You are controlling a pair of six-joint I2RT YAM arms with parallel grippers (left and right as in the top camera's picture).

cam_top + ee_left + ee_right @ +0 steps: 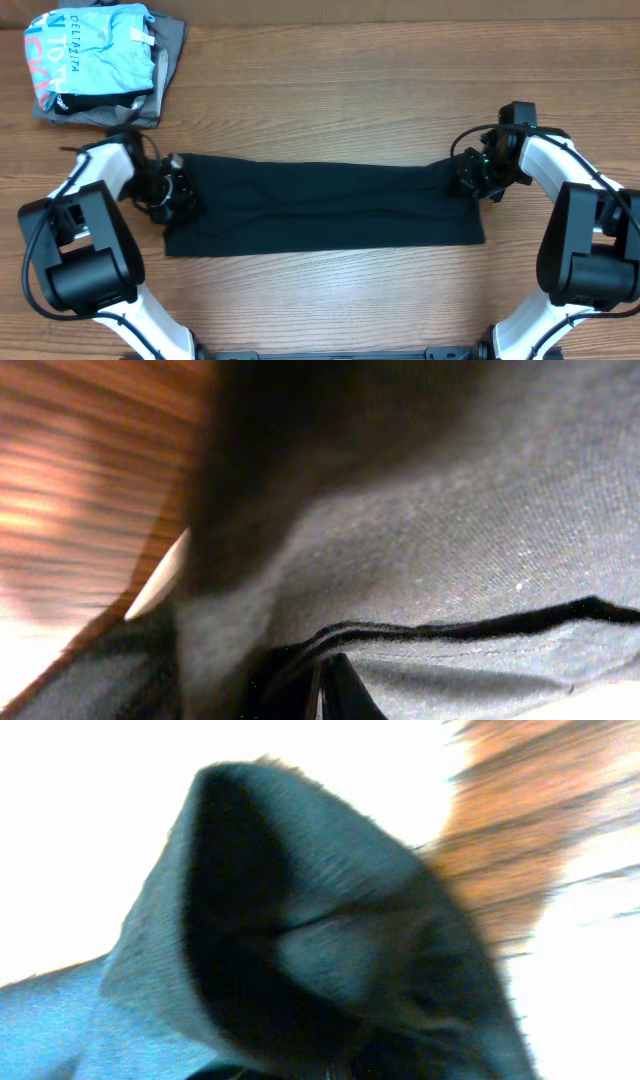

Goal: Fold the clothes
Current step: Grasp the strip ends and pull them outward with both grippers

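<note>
- Black T-shirt point(320, 205) lies flat as a long, narrow band across the middle of the desk point(330, 90). Its long axis runs left to right, between my two arms.
- Surface is mostly smooth. A few shallow creases run lengthwise.
- Left gripper point(178, 192) is at the band's left end, on the middle of that end. It is clenched on the black T-shirt.
- Left wrist view: cloth fills nearly the whole frame, right up against my fingers. A dark seam line crosses the lower half. Wood shows only on the left side, blurred.
- Near-left corner of the band lies loose on the desk, just beside that gripper.
- Right gripper point(472, 178) is at the band's right end, on the far corner, touching the cloth.
- Right wrist view: cloth stands up in a hooded fold directly in front of the camera and hides my fingers. I cannot tell whether these jaws are clamped or let go.
- Near-right corner of the band lies flat on the desk, reaching slightly past the right gripper toward the right edge.
- Far-left corner of the desk: light blue printed shirt point(90, 50), folded, on top of a grey folded garment point(172, 50). Both are well apart from the black T-shirt.
</note>
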